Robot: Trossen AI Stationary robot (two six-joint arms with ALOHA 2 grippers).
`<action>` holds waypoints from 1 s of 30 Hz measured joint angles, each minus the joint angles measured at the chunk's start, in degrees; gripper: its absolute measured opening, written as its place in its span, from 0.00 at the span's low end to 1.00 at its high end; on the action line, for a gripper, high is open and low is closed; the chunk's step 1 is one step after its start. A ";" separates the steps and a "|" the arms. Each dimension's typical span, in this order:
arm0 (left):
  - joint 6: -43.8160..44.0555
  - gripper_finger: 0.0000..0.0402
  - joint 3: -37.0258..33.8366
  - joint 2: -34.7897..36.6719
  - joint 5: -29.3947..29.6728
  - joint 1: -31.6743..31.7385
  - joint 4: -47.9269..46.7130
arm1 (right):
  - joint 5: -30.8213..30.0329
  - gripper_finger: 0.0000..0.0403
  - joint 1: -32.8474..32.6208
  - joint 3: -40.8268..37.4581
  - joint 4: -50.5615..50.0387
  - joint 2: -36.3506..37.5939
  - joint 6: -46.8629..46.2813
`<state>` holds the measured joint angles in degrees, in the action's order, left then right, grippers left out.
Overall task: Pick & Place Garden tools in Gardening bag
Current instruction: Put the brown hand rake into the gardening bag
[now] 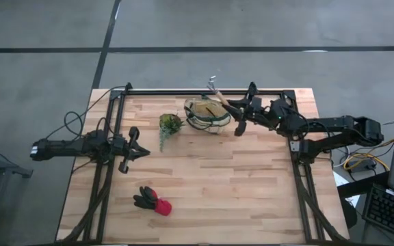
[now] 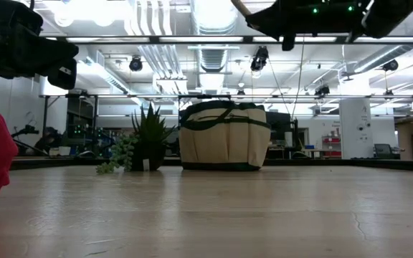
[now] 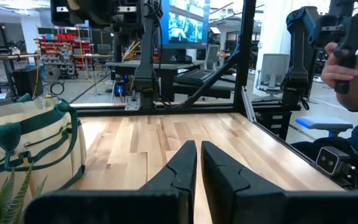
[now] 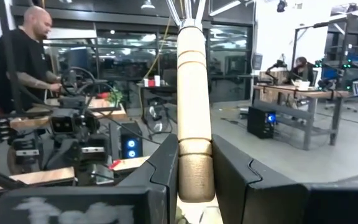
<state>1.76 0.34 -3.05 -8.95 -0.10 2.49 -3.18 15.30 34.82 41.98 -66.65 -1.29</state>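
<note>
The tan gardening bag (image 1: 207, 113) with green trim stands at the table's far middle; it also shows in the low view (image 2: 224, 136). My right gripper (image 1: 232, 108) is above the bag's right rim, shut on the thin wooden-handled hand tool (image 1: 217, 94). The tool's metal head (image 1: 213, 82) points to the far edge. The black-and-red gloves (image 1: 152, 201) lie near the front edge. My left gripper (image 1: 141, 151) is shut and empty at the table's left, near the potted plant (image 1: 171, 124). No pruning shears show. My right gripper pinches the tool's wooden handle near its butt end (image 4: 195, 163) between its two fingers (image 4: 166, 163). The fingers come from the table's right side and lie across the handle. The tool is lifted clear above the bag, and its metal prongs (image 4: 188, 9) point away from the gripper.
The small green potted plant (image 2: 145, 143) stands just left of the bag. A black frame rail (image 1: 204, 91) runs along the far edge behind the bag. Bare wood lies between the plant, the gloves and the right edge. People show in the room beyond the table.
</note>
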 joint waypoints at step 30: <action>0.00 0.07 0.00 0.00 0.00 0.02 0.02 | 0.00 0.16 6.85 20.46 -48.52 -1.70 -2.72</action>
<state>1.76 0.34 -3.05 -8.95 -0.08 2.50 -3.18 22.16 55.28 -6.55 -68.36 -4.01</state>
